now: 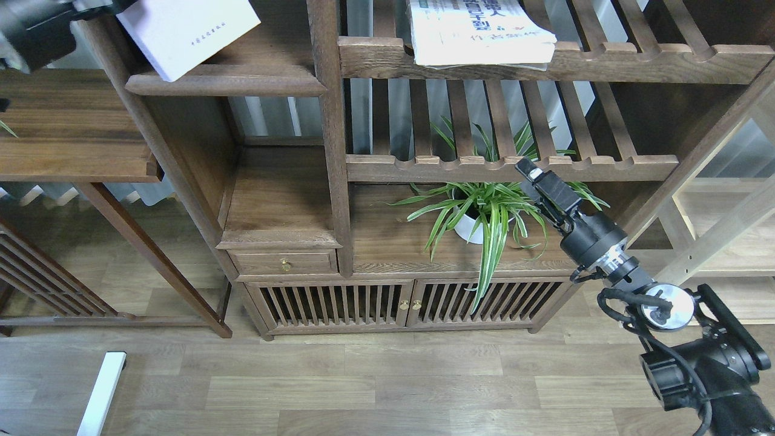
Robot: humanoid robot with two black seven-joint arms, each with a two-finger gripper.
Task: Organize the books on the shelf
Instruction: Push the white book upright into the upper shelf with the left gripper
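Pale lavender-white book (pixel 184 30) tilted over the solid dark shelf (pixel 227 82) – left pincer (pixel 91 6) beside it, grip unclear, floppy white book (pixel 478 30) overhung a slatted shelf (pixel 545 60), right pincer (pixel 533 172) near the plant (pixel 484 209), state unclear.

Pale lavender-white book (pixel 184 30), white book with large dark lettering (pixel 478 30), dark brown shelf (pixel 227 82), green-and-white striped plant (pixel 484 209)

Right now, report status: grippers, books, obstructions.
Left gripper at top edge, state unreadable, by pale book tilted over solid shelf. Right gripper empty, near plant. White lettered book on slatted shelf.
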